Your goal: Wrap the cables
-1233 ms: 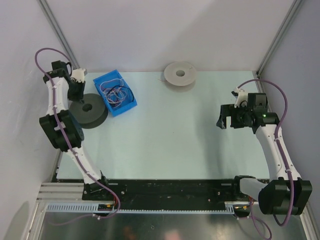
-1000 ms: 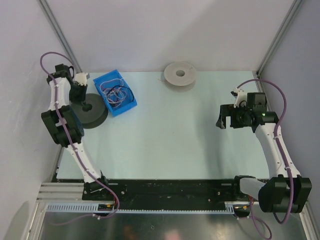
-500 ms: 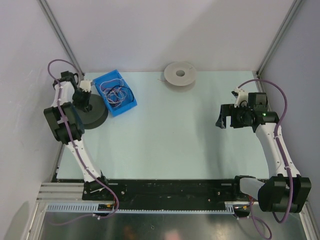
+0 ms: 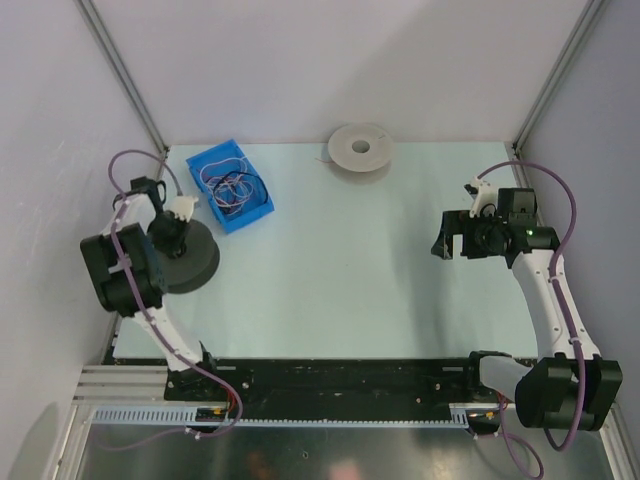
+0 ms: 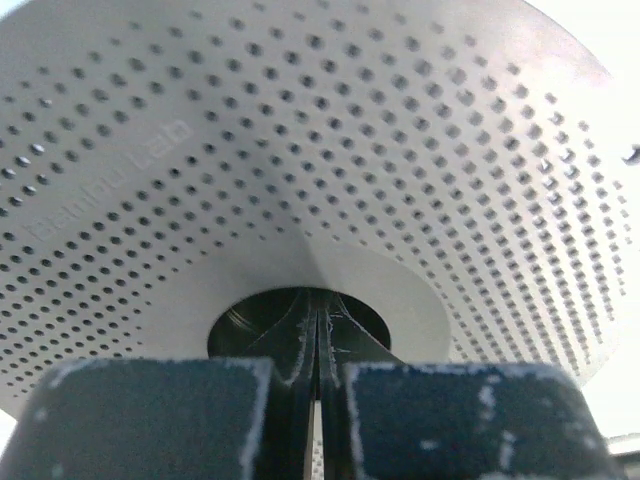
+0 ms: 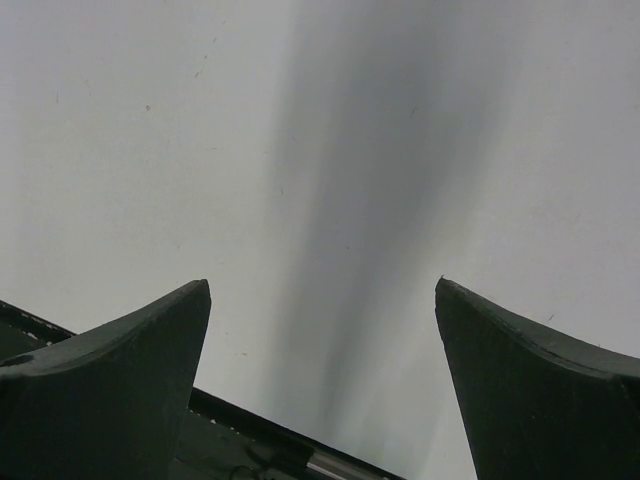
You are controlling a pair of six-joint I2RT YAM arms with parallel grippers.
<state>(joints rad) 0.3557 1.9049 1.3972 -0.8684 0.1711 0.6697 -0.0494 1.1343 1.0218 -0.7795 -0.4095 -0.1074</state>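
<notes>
The cables (image 4: 232,188) lie as a tangle of thin cord in the blue bin (image 4: 216,157) at the back left. My left gripper (image 4: 170,232) is shut, its fingers pressed together and poked into the centre hole of the dark grey spool (image 4: 196,256). In the left wrist view the spool's perforated flange (image 5: 300,150) fills the frame and my left gripper (image 5: 318,325) sits in the dark hub hole. My right gripper (image 4: 450,241) is open and empty above the table at the right, and the right wrist view shows it (image 6: 322,285) holding nothing.
A light grey spool (image 4: 358,150) lies flat at the back middle. The enclosure walls stand close behind and on both sides. The left arm is folded tight against the left wall. A black rail (image 4: 340,375) runs along the near edge.
The left arm has folded back and drawn the dark grey spool toward the near side and slightly right, away from the blue bin. The right arm has not moved.
</notes>
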